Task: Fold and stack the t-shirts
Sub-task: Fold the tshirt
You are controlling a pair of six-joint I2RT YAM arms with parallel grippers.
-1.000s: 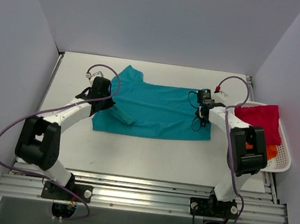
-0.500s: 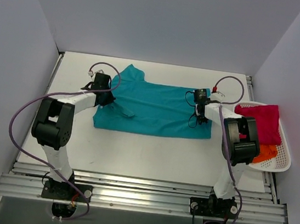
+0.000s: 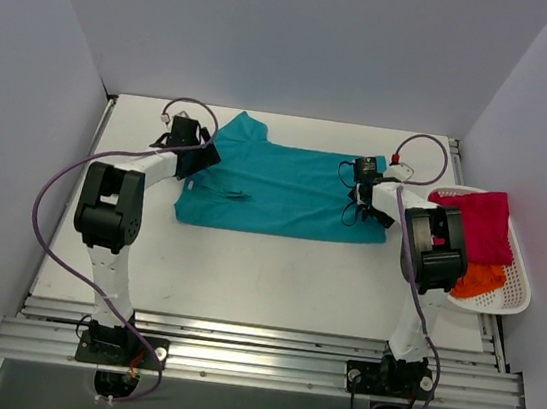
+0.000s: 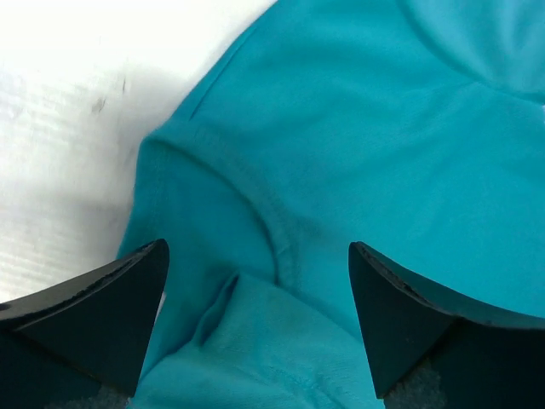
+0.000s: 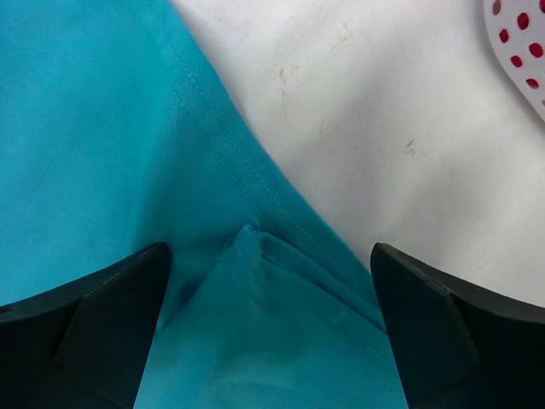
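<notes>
Teal t-shirt (image 3: 285, 191), perhaps touching wide-open tools (image 4: 255, 251) (image 5: 268, 247)

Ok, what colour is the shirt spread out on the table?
Teal blue. The shirt shows best in the overhead view.

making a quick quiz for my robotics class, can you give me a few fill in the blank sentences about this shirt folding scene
1. The teal t-shirt lies on the table ____ the left gripper and the right gripper.
2. In the white basket, the crimson-pink t-shirt lies ____ the orange t-shirt.
3. Over the teal cloth, the jaws of both grippers stand ____.

Missing words: between; on top of; open
</notes>
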